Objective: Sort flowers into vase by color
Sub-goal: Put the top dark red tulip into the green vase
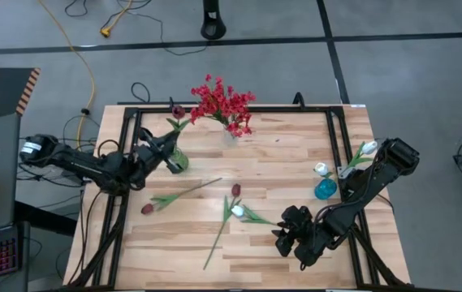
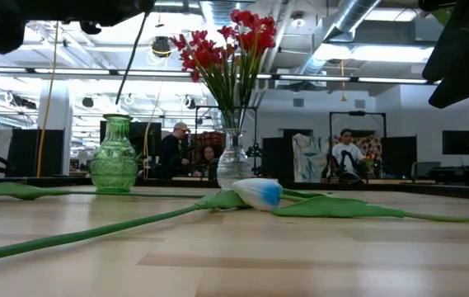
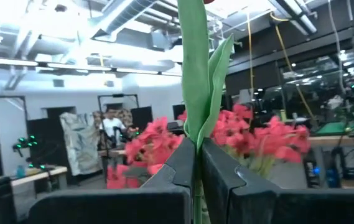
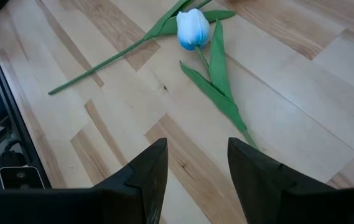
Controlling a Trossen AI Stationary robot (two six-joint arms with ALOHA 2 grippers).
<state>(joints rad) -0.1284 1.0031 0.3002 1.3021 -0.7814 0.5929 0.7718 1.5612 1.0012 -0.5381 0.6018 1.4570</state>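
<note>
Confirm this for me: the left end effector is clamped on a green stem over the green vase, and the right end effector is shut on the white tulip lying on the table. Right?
Only the last part is wrong. The right end effector is open and empty; the white tulip lies untouched on the table ahead of it, as the right wrist view shows. The left end effector is clamped on a green stem over the green vase.

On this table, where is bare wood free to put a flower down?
Free: the stretch between the red sprays' clear vase and the blue vase, and the front left corner below the maroon tulip. Crowded: the middle, where the white tulip and loose stems cross, and beside the green vase.
</note>
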